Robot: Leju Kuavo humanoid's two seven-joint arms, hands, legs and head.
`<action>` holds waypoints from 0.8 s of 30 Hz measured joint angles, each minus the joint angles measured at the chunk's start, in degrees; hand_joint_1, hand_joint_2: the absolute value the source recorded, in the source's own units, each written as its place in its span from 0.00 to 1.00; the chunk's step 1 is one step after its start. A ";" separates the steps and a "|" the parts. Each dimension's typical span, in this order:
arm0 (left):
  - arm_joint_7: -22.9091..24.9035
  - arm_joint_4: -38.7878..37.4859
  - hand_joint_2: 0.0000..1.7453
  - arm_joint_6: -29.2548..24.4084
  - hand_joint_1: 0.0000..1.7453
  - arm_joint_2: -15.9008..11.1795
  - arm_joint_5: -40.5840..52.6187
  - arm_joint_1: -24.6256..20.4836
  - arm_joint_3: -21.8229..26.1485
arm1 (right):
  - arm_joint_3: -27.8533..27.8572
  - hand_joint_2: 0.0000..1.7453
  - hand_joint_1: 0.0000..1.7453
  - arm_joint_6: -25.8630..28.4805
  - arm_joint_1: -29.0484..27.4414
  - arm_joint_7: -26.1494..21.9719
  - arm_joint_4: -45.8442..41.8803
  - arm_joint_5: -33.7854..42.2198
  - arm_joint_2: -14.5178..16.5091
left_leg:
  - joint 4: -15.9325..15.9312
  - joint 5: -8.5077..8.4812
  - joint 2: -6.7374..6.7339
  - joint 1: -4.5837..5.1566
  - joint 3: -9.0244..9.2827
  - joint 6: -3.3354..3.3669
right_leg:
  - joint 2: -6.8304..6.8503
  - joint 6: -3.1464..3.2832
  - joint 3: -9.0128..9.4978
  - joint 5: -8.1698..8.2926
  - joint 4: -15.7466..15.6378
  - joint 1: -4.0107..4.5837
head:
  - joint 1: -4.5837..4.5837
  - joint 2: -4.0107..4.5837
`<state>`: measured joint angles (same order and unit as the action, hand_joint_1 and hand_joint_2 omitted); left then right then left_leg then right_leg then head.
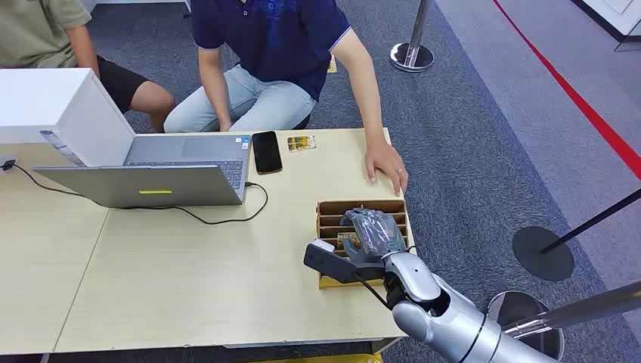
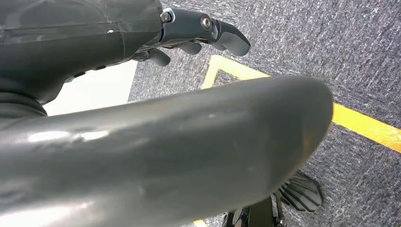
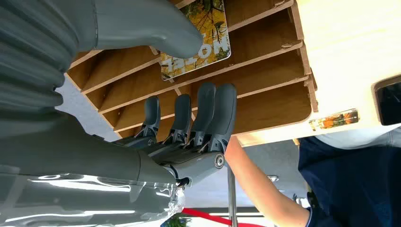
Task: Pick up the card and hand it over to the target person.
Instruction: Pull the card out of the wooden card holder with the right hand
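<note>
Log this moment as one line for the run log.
phase: reaching for card | right hand: over wooden rack, thumb on card, not lifted | left hand: hanging over carpet | person's hand: on table

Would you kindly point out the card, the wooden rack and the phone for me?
card [image 3: 198, 40]: right wrist view, on its printed yellow face.
wooden rack [image 1: 363, 205]: head view, on its far rim.
phone [image 1: 266, 151]: head view, middle of its dark screen.

A grey laptop [image 1: 162, 172] sits open well left of the robot hand, its black cable [image 1: 227, 219] trailing toward it. A black phone [image 1: 266, 151] lies beyond the hand, beside what may be a small badge [image 1: 301, 143].
</note>
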<state>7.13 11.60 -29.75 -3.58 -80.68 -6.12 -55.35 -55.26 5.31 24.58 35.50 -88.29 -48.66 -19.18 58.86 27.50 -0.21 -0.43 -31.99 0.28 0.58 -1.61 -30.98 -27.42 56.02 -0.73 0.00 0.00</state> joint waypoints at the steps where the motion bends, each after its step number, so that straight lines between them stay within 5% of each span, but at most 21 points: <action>1: 0.01 0.00 0.00 0.00 0.00 0.01 0.01 0.00 -0.02 | -0.04 1.00 0.54 -0.05 0.04 -0.01 0.03 0.00 0.03 | 0.00 0.00 0.00 0.00 0.00 0.00 | 0.00 0.00 0.00 0.00 0.00 0.00 | 0.00 0.00; 24: 0.18 0.00 0.00 0.21 0.00 0.04 0.28 0.01 -0.32 | -0.98 1.00 0.55 -1.00 0.64 -0.34 0.49 0.63 0.49 | 0.03 0.02 -0.02 0.01 -0.01 -0.01 | -0.01 -0.02 -0.02 -0.02 0.04 -0.01 | 0.00 0.00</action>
<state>7.31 11.59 -29.54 -3.54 -80.40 -6.11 -55.68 -56.24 4.31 25.22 35.16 -87.79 -48.03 -18.69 58.89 27.52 -0.23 -0.42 -32.00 0.27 0.58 -1.62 -31.00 -27.44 56.06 -0.75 0.00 0.00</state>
